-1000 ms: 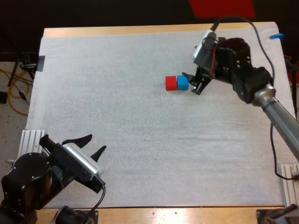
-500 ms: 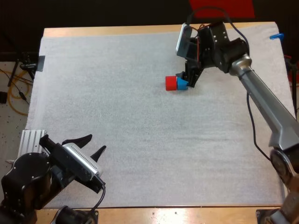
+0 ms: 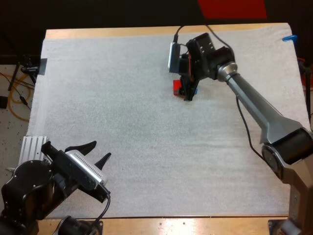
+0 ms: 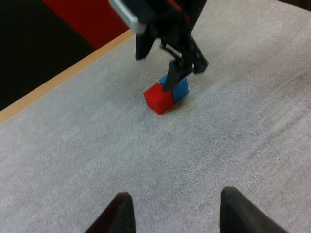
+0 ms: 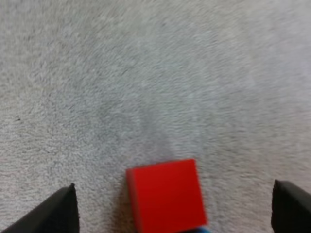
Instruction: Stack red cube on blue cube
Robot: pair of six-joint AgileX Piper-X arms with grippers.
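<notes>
Red cube (image 3: 177,86) sits on the white mat (image 3: 122,98), far and right of centre in the high view, touching the blue cube (image 3: 194,90) on its right. The right gripper (image 3: 186,94) hangs directly over the pair. The left gripper (image 3: 100,150) rests at the near left, fingers spread and holding nothing. In the left wrist view both cubes lie side by side on the mat, the right gripper just above them. In the right wrist view the jaws stand wide apart, the red cube between and below them, ungripped. By my judgement, grasping, lifting and stacking are all left to do.
</notes>
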